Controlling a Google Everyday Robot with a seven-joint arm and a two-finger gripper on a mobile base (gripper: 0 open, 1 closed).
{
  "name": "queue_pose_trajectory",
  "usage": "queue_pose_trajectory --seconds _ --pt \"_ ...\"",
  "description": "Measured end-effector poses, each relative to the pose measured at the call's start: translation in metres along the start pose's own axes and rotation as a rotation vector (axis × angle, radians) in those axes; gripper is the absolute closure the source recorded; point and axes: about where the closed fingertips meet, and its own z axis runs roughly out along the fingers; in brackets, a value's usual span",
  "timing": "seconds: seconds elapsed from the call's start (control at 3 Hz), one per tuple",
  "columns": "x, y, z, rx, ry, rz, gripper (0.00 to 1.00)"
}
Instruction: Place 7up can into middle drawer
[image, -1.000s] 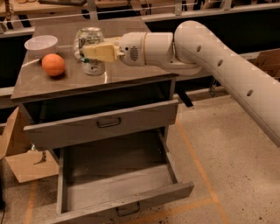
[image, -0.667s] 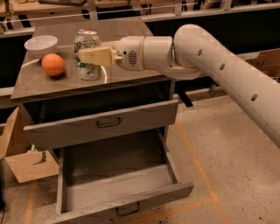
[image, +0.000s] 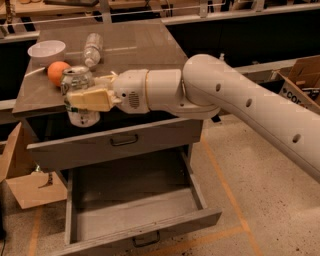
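- We see the gripper (image: 79, 96) clamped around the 7up can (image: 76, 78) at the table's (image: 145, 45) front edge, near the orange (image: 57, 71).
- The middle drawer (image: 150, 227) stands pulled out below.
- The can has come forward since earlier.

Speckled beige floor (image: 280, 215) w/ orange tape lines (image: 225, 195), cardboard boxes (image: 300, 80) either side, dark shelving (image: 240, 40) behind grey cabinet (image: 145, 45).

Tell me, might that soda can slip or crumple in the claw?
Probably light: the claw, at the cabinet's front edge, holds the 7up can upright. Thin metal may dent if squeezed. Its smooth round wall could slip, or roll if laid down.
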Motion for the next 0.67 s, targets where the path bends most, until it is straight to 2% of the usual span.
queue_pose_trajectory --seconds 0.33,0.67 --pt "0.043 0.02 0.014 -0.005 0.086 -0.044 1.0" --pt "0.117 0.039 0.026 -0.001 0.18 0.004 1.0"
